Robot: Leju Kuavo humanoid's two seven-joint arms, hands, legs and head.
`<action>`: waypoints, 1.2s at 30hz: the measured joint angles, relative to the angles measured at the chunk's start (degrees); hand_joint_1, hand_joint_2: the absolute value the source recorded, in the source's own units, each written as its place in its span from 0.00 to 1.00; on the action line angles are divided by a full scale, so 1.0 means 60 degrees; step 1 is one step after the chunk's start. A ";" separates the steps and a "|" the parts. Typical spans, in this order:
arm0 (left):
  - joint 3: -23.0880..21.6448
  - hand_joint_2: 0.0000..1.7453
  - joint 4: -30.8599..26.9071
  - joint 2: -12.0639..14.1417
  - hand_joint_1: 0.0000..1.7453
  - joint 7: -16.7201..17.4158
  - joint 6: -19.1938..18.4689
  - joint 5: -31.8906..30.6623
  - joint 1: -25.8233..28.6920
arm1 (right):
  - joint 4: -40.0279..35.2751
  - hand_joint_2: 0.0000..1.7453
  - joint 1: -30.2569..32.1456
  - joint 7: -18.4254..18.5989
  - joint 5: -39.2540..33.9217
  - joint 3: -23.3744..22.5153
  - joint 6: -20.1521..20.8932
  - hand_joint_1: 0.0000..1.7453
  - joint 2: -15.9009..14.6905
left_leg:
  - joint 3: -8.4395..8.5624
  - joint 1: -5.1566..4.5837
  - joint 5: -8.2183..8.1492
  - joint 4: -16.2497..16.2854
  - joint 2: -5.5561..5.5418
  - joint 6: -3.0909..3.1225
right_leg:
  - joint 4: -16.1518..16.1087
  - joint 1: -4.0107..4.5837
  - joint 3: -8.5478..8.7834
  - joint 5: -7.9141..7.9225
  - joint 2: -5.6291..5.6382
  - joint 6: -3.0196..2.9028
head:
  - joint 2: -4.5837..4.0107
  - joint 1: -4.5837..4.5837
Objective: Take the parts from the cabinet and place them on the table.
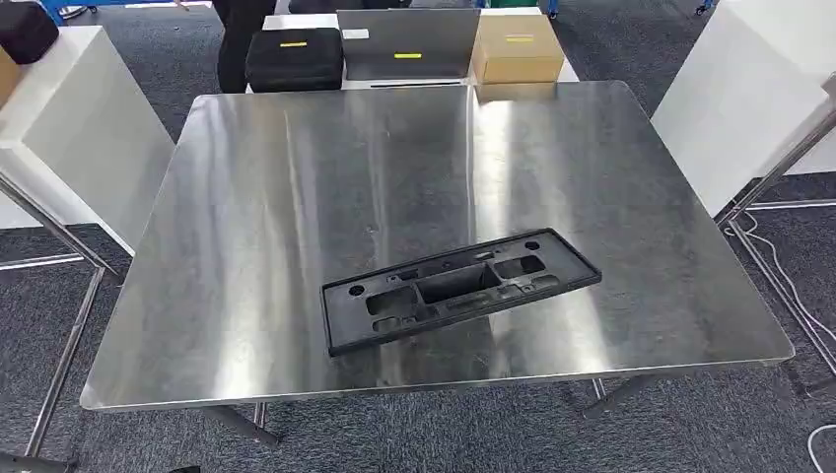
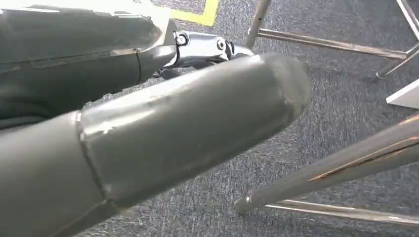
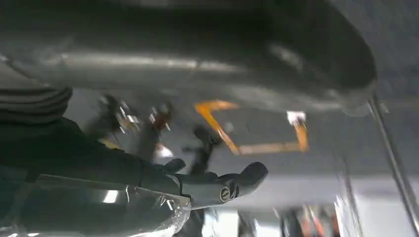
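A long black plastic part [image 1: 459,288] with several cut-outs lies flat on the steel table [image 1: 296,197], near the front edge and right of centre, slightly skewed. My left hand [image 2: 163,133] hangs over grey carpet beside steel table legs [image 2: 336,168], its thick thumb and a dark finger [image 2: 74,54] stretched out with nothing between them. My right hand [image 3: 99,163] is blurred; its thumb [image 3: 197,54] and a dark finger [image 3: 217,185] stand apart and hold nothing.
Behind the table stand a black case [image 1: 293,57], a grey panel [image 1: 407,42] and a cardboard box [image 1: 517,47], with a person's dark legs [image 1: 235,39] by them. White counters flank the table at left [image 1: 69,118] and right [image 1: 739,89]. Cables [image 1: 789,286] lie on the floor.
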 joint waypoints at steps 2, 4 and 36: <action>-0.0105 0.00 0.0255 0.0092 0.00 0.0004 -0.0397 -0.0105 -0.0110 | 0.0896 0.00 -0.0008 0.0482 -0.0040 -0.0124 0.0148 0.00 -0.0091 | 0.0007 0.0006 -0.0001 0.0000 -0.0002 -0.0001 | 0.0000 0.0000 0.0004 -0.0005 0.0000 -0.0008 | 0.0000 0.0011; -0.0312 0.00 0.0565 0.0212 0.00 0.0029 -0.0841 -0.0377 -0.0211 | 0.1730 0.00 0.0009 0.0849 -0.0054 -0.0190 0.1078 0.00 -0.0157 | 0.0009 0.0005 -0.0001 0.0000 -0.0001 -0.0002 | 0.0000 0.0001 0.0003 -0.0007 0.0001 -0.0011 | 0.0000 0.0007; -0.1639 0.00 0.1600 0.0824 0.00 0.1716 -0.2088 -0.0878 -0.0345 | 0.3988 1.00 0.0334 0.2174 0.1239 0.0393 0.4072 0.00 -0.0255 | 0.0009 0.0002 -0.0007 -0.0001 0.0001 -0.0008 | 0.0001 0.0000 0.0006 -0.0014 0.0003 -0.0021 | 0.0000 0.0004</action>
